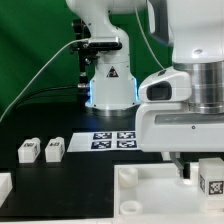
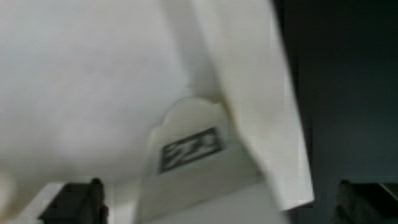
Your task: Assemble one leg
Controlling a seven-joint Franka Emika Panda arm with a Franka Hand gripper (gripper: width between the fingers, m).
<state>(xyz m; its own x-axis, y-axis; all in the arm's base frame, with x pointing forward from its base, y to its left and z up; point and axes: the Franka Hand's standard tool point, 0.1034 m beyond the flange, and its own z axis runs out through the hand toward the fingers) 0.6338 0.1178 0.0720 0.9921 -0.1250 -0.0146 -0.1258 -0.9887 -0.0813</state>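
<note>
The gripper [image 1: 188, 166] hangs low at the exterior view's right, over the large white square part [image 1: 150, 196]. A small white leg [image 1: 211, 179] with a black-and-white tag stands right at the gripper on that part. In the wrist view the two dark fingertips [image 2: 75, 202] are wide apart with the tagged white leg between them. The tagged leg [image 2: 189, 150] lies against the white part [image 2: 89, 80]. The gripper is open and empty. Two more legs [image 1: 28, 151] [image 1: 53, 148] lie on the black table at the exterior view's left.
The marker board [image 1: 113, 139] lies flat in front of the robot base [image 1: 110, 85]. A white piece [image 1: 5, 186] shows at the lower left edge of the exterior view. Cables run along the green backdrop at the left.
</note>
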